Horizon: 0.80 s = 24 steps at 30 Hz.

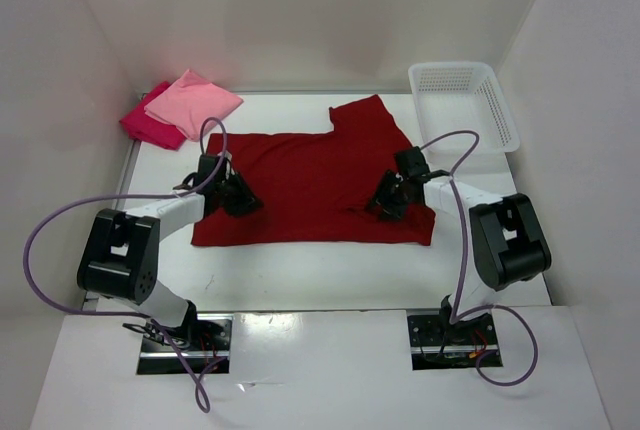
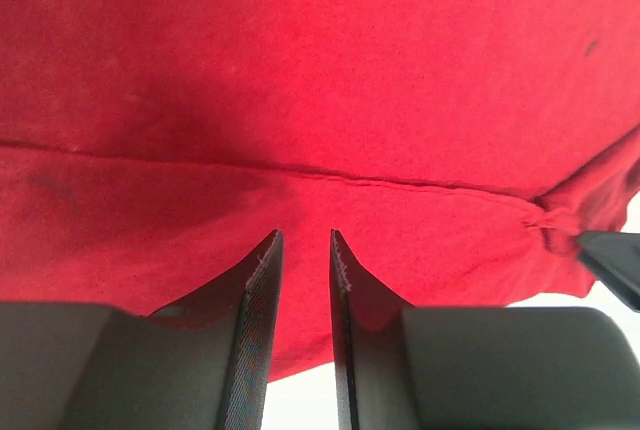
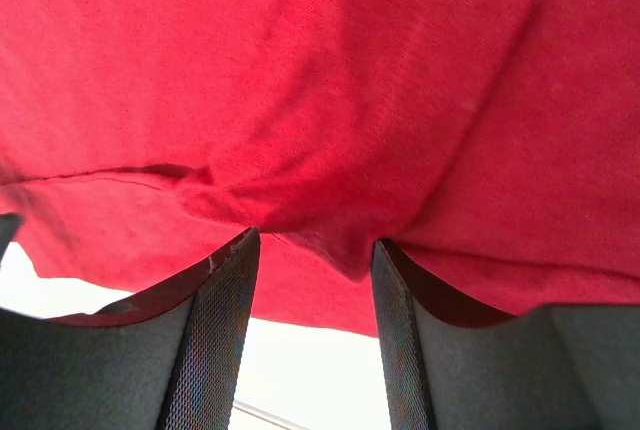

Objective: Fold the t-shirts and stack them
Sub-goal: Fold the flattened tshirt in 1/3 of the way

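On the table the dark red shirt lies folded in half lengthwise; the pink shirt and magenta shirt sit folded at the far left corner. My left gripper, jaws narrowly parted, and right gripper, jaws wide, hold nothing over its near edge. I reckon I must next pinch that hem and fold.

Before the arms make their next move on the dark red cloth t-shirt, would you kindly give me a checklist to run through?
1. Dark red cloth t-shirt folded in half lengthwise on the table: ok.
2. Left gripper jaws apart, no cloth pinched: ok.
3. Right gripper jaws wide; cloth puckered between them, free or caught: cannot tell.
4. Folded light pink cloth shirt sits on crimson-magenta cloth shirt: ok.
5. White plastic lattice basket apart from the red shirt: ok.
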Tool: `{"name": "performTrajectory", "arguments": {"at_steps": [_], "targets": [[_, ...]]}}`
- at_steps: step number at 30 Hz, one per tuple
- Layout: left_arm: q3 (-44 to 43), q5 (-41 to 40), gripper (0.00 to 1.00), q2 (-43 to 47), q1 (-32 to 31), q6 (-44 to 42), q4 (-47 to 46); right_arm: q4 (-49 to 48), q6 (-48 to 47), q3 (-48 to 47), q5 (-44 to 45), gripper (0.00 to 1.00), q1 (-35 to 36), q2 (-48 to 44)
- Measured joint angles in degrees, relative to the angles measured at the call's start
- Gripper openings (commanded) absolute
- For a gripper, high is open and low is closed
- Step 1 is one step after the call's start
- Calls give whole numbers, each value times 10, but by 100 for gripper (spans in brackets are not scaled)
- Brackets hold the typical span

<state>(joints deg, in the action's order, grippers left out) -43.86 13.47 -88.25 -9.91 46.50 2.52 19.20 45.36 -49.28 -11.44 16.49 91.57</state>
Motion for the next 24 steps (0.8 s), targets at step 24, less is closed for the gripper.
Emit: {"name": "performTrajectory", "arguments": {"at_steps": [24], "targets": [[18,-17,35,122,5,0,41,-24,10,-265,-42,40,14,134]]}}
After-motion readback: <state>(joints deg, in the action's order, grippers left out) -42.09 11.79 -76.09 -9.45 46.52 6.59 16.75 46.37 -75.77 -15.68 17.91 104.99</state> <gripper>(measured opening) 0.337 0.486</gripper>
